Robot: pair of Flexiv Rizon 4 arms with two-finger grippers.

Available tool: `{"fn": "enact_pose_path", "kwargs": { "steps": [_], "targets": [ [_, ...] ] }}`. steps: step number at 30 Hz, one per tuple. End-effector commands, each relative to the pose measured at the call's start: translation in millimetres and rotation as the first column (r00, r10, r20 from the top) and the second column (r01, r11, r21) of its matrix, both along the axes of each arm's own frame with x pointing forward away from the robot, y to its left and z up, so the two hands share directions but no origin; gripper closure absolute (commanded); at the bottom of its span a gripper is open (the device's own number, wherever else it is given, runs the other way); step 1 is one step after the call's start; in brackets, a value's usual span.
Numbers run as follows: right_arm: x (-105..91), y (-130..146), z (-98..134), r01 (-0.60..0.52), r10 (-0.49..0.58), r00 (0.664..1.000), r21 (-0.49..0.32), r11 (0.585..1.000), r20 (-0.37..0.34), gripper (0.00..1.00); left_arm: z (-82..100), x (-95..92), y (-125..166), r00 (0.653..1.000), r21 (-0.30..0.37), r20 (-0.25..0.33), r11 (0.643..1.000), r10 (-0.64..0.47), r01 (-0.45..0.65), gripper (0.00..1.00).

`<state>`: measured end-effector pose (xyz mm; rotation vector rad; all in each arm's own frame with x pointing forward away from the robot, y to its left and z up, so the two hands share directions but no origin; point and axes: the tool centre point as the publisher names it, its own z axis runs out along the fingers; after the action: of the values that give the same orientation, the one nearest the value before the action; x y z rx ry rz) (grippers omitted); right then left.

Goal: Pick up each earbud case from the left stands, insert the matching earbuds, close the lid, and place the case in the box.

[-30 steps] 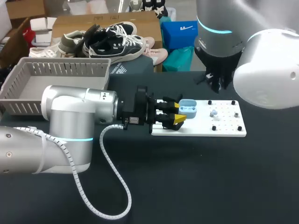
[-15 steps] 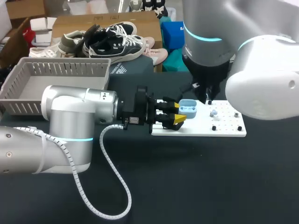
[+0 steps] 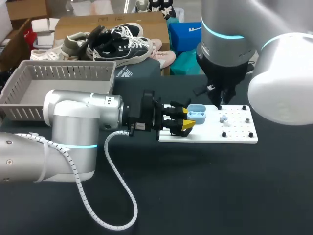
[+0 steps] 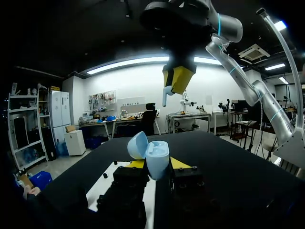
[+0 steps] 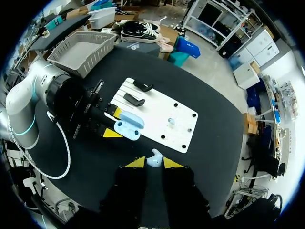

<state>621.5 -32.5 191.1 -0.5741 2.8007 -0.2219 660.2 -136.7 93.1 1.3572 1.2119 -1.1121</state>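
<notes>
Case (image 4: 156,156): light blue, upright with its mouth up. It sits between the left gripper's yellow tips, one tip against each side of its body.
Lid (image 4: 137,145): open, tipped back off one side of the case.
Case position: in the head view it is over the left end of the white board (image 3: 210,133). It does not touch the board.
Left gripper (image 3: 186,118): closed onto the case from two sides. Its fingers lie about level with the table and point right from the left arm.
Earbud (image 5: 154,158): pale, pinched between the right gripper's two yellow tips. In the left wrist view its stem hangs below them.
Right gripper (image 5: 153,163): clamped on the earbud and pointing down over the board. In the left wrist view it is well above the case and a little beyond it. In the head view it is to the right of the case, near the board's far edge.
Second earbud (image 5: 171,121): lies on the board among the black pegs, apart from the case.
Stands (image 5: 134,100): two black pieces on the board's end, just beside the left gripper.
Basket (image 3: 63,73): grey and slatted, at the far left of the table, well apart from the board.
Table (image 3: 220,186): black; the board lies flat on it.
</notes>
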Motion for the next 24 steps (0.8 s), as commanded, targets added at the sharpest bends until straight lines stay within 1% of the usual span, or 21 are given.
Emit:
{"fn": "enact_pose_path", "kwargs": {
  "steps": [1, 2, 3, 5, 6, 8, 9, 10, 11, 13, 14, 16, 18, 19, 21, 22, 24],
  "targets": [
    [-1.7, -0.4, -0.7, 0.002, -0.002, 1.000, 0.001, 1.000, 0.006, 1.00, -0.5, -1.2, 0.1, 1.000, -0.002, 0.002, 1.000, 0.004, -0.004, 1.00],
    [-1.7, -0.4, -0.7, 0.002, -0.002, 1.000, 0.001, 1.000, 0.006, 1.00, -0.5, -1.2, 0.1, 1.000, -0.002, 0.002, 1.000, 0.004, -0.004, 1.00],
    [-0.2, 1.9, -2.5, 0.017, -0.017, 1.000, -0.006, 1.000, -0.011, 1.00, -0.5, -1.2, 0.1, 1.000, -0.002, 0.002, 1.000, 0.004, -0.004, 1.00],
    [4.7, 4.2, -4.4, 0.078, -0.078, 0.997, -0.001, 0.997, -0.022, 1.00, -0.5, -1.2, 0.1, 1.000, -0.002, 0.002, 1.000, 0.004, -0.004, 1.00],
    [6.6, 3.8, -5.0, 0.105, -0.106, 0.994, -0.013, 0.994, -0.038, 1.00, -0.5, -1.2, 0.1, 1.000, -0.002, 0.002, 1.000, 0.004, -0.004, 1.00],
    [9.7, 3.6, -3.2, 0.169, -0.168, 0.984, 0.011, 0.986, -0.060, 1.00, -0.5, -1.2, 0.1, 1.000, -0.002, 0.002, 1.000, 0.004, -0.004, 1.00],
    [11.4, 3.2, -2.4, 0.200, -0.200, 0.979, -0.008, 0.980, -0.049, 1.00, -0.5, -1.2, 0.1, 1.000, -0.002, 0.002, 1.000, 0.004, -0.004, 1.00],
    [12.3, 3.8, -3.1, 0.203, -0.204, 0.979, -0.034, 0.979, -0.030, 1.00, -0.5, -1.2, 0.1, 1.000, -0.002, 0.002, 1.000, 0.004, -0.004, 1.00],
    [12.8, 5.1, -3.6, 0.231, -0.232, 0.972, -0.040, 0.972, -0.033, 1.00, -0.5, -1.2, 0.1, 1.000, -0.002, 0.002, 1.000, 0.004, -0.004, 1.00],
    [13.8, 10.2, -3.4, 0.267, -0.268, 0.963, -0.016, 0.963, -0.041, 1.00, -0.5, -1.2, 0.1, 1.000, -0.002, 0.002, 1.000, 0.004, -0.004, 1.00],
    [13.3, 13.0, -3.7, 0.281, -0.281, 0.958, -0.017, 0.960, -0.055, 1.00, -0.5, -1.2, 0.1, 1.000, -0.002, 0.002, 1.000, 0.004, -0.004, 1.00],
    [13.0, 16.7, -4.1, 0.321, -0.320, 0.945, 0.005, 0.947, -0.073, 1.00, -0.5, -1.2, 0.1, 1.000, -0.002, 0.002, 1.000, 0.004, -0.004, 1.00],
    [13.2, 18.7, -5.8, 0.348, -0.348, 0.934, -0.011, 0.937, -0.078, 1.00, -0.5, -1.2, 0.1, 1.000, -0.002, 0.002, 1.000, 0.004, -0.004, 1.00],
    [12.5, 20.2, -6.7, 0.356, -0.354, 0.930, 0.002, 0.934, -0.100, 1.00, -0.5, -1.2, 0.1, 1.000, -0.002, 0.002, 1.000, 0.004, -0.004, 1.00],
    [11.8, 21.2, -8.7, 0.373, -0.373, 0.923, -0.021, 0.928, -0.095, 1.00, -0.5, -1.2, 0.1, 1.000, -0.002, 0.002, 1.000, 0.004, -0.004, 1.00],
    [11.5, 21.4, -9.6, 0.381, -0.379, 0.919, 0.001, 0.924, -0.111, 1.00, -0.5, -1.2, 0.1, 1.000, -0.002, 0.002, 1.000, 0.004, -0.004, 1.00],
    [10.4, 22.5, -11.0, 0.388, -0.386, 0.916, -0.002, 0.921, -0.108, 1.00, -0.5, -1.2, 0.1, 1.000, -0.002, 0.002, 1.000, 0.004, -0.004, 1.00]
  ]
}}
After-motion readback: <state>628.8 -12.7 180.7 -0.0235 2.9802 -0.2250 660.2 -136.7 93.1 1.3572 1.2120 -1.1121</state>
